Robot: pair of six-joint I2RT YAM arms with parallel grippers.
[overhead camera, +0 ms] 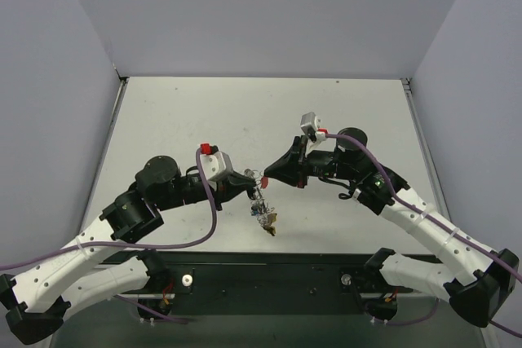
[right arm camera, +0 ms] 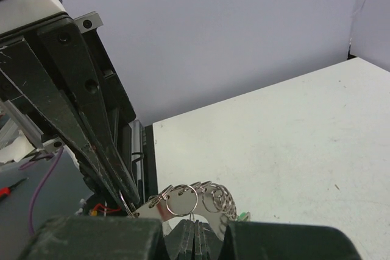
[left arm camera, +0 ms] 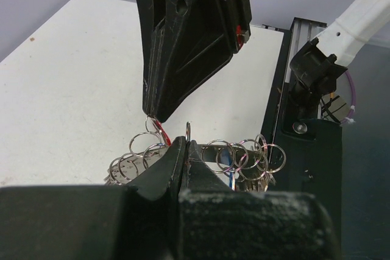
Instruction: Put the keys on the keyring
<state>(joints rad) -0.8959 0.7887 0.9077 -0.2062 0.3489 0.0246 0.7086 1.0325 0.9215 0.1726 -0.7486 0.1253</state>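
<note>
The keyring (overhead camera: 260,200) hangs in the air between both arms, a curved silvery band strung with several small split rings. Under it dangle the keys (overhead camera: 266,219), with a gold-yellow tag (overhead camera: 272,231) lowest. My left gripper (overhead camera: 251,178) is shut on one small ring (left arm camera: 187,130), and its tips (left arm camera: 186,145) are pressed together. My right gripper (overhead camera: 266,175) comes from the opposite side, shut on another ring (right arm camera: 191,214) of the keyring (right arm camera: 156,209). A red key head (left arm camera: 162,132) shows by the right gripper's tip (left arm camera: 152,114). A blue bit (left arm camera: 226,160) and a green bit (right arm camera: 244,215) peek out among the rings.
The white table (overhead camera: 204,120) lies below, walled by pale panels at the left, back and right. The black base rail (overhead camera: 269,270) with both arm mounts runs along the near edge, just under the hanging keys. Purple cables (overhead camera: 214,209) trail from each wrist.
</note>
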